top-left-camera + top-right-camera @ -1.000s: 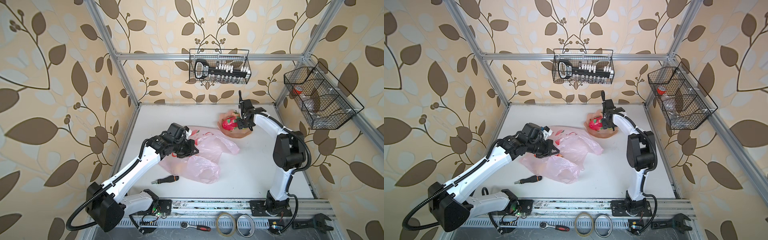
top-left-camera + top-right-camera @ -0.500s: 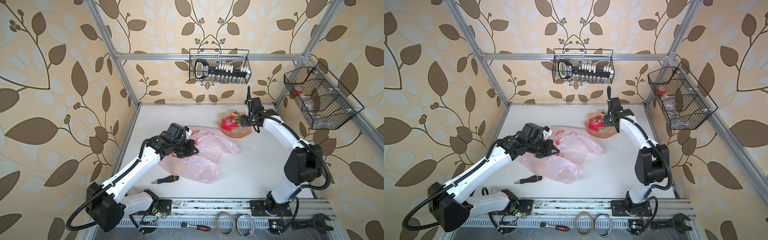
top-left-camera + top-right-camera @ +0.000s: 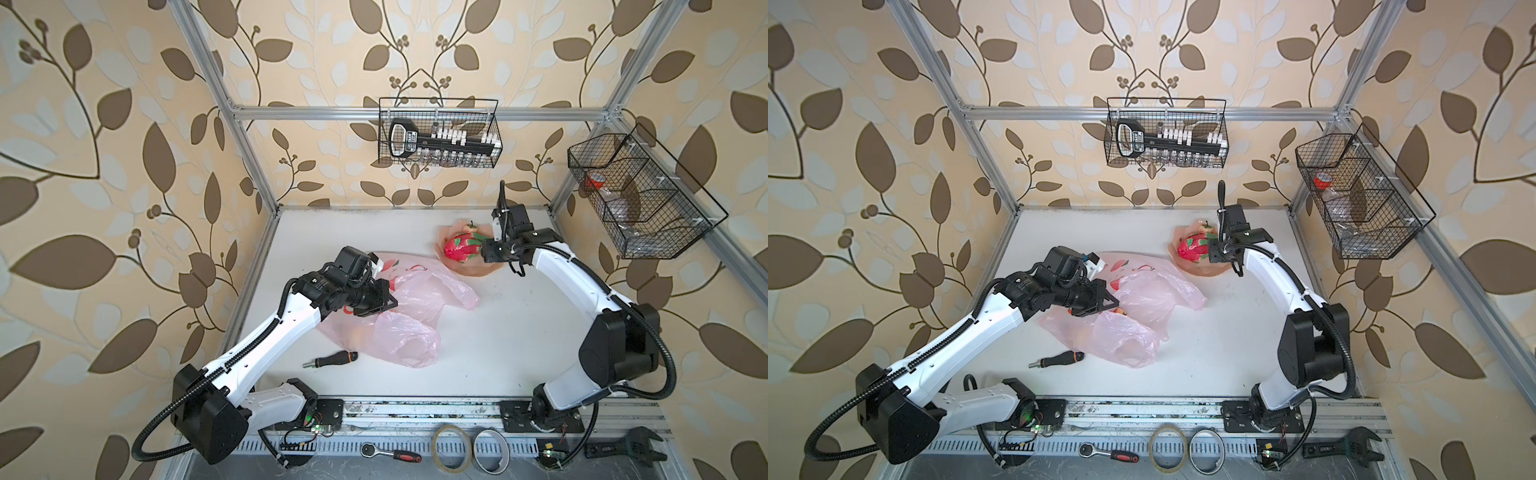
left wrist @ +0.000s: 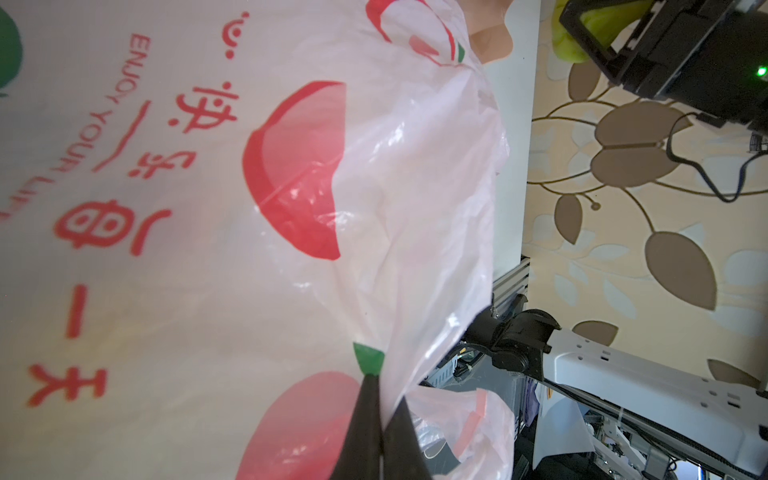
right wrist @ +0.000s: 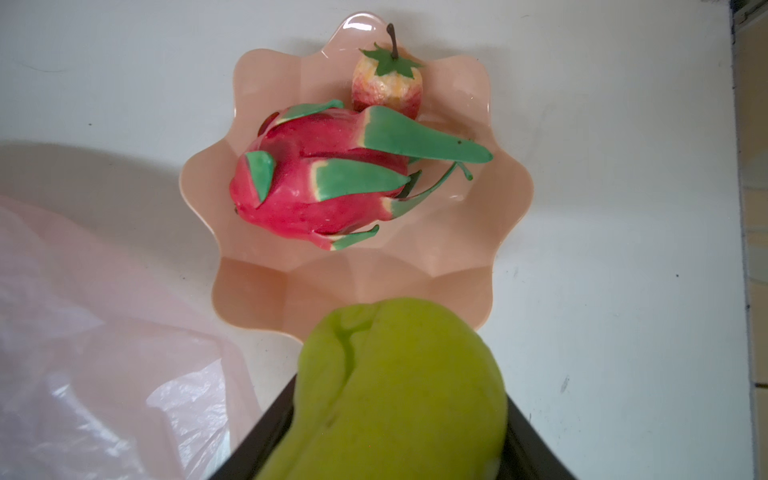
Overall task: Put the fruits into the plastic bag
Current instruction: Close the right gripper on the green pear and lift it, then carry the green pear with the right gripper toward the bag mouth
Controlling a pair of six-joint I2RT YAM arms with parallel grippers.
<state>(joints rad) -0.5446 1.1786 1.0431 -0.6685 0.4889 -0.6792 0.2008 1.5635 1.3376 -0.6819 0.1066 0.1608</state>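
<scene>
My right jaws are closed part-way on a green toy pear (image 5: 399, 386), which fills the gap between them. I hold it at the edge of a peach-coloured scalloped plastic plate (image 5: 436, 266). On that plate lies a large pink-red toy dragon fruit with green scales (image 5: 316, 191), and just beside it stands a small red-and-yellow toy fruit with a green leafy cap and brown stem (image 5: 386, 89).

My left jaws are pinched tight on a fold of the thin translucent pale-pink plastic bag (image 4: 415, 208), which is printed with red peaches and red lettering. In both top views the bag (image 3: 407, 328) lies crumpled on the white surface (image 3: 498, 353) between my two arms. One loose end reaches close to the plate; whether it touches, I cannot tell. A small black-handled screwdriver with an orange band (image 3: 330, 359) lies on the surface near the bag's front edge.
</scene>
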